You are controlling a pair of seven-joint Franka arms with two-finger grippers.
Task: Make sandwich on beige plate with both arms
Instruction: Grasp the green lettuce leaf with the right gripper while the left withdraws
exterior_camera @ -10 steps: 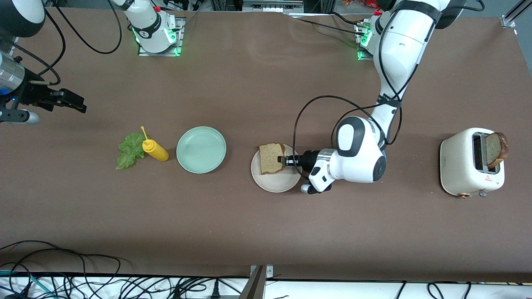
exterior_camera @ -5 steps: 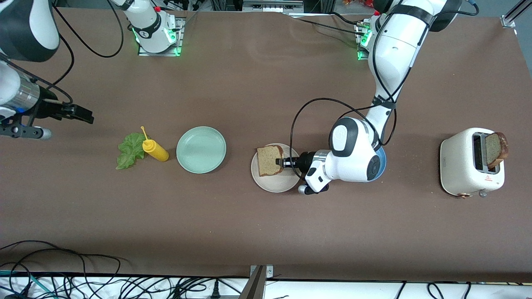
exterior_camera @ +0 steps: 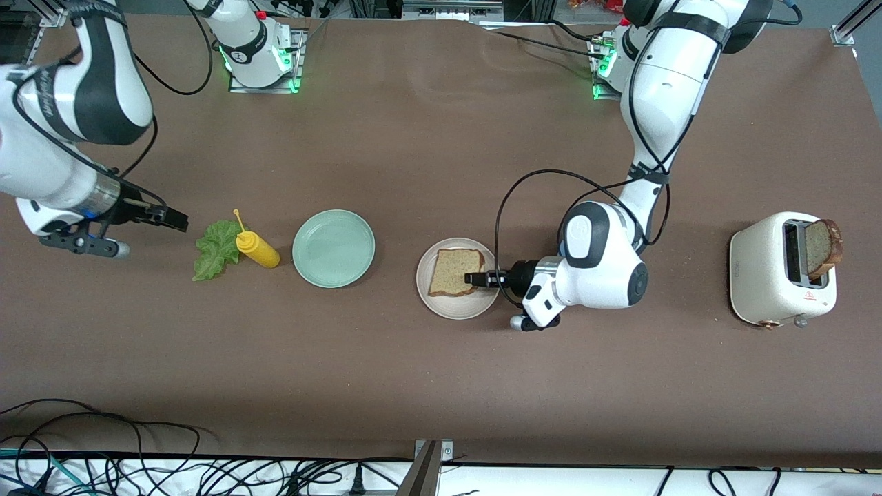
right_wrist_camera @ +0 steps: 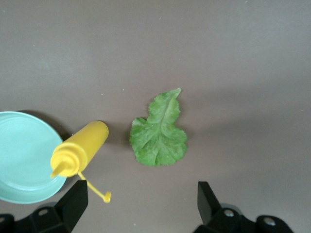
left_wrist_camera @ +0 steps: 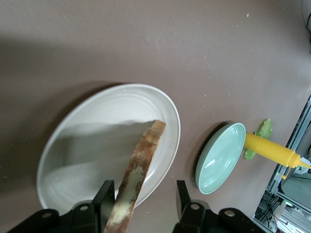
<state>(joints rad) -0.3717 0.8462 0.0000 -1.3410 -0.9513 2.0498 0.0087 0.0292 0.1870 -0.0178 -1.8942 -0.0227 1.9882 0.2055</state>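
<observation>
I note a brown table (exterior_camera: 413, 386). Beige plate (exterior_camera: 448, 306) under a speckled tan bread slice (exterior_camera: 455, 271) with darker brown crust. Mint-green plate (exterior_camera: 333, 248), yellow squeeze bottle (exterior_camera: 256, 249), green veined lettuce leaf (exterior_camera: 216, 249). Cream toaster (exterior_camera: 775, 279) with a brown slice (exterior_camera: 821, 246). Arms white, banded black.

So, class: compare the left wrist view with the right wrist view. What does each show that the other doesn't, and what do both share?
Only the left wrist view: the beige plate with a bread slice above it, tilted between the opening fingers of the left gripper.

Only the right wrist view: the open right gripper over the table near the lettuce, seen whole.

Both: the mint plate, the mustard bottle and the brown table; lettuce only peeks out in the left wrist view.
</observation>
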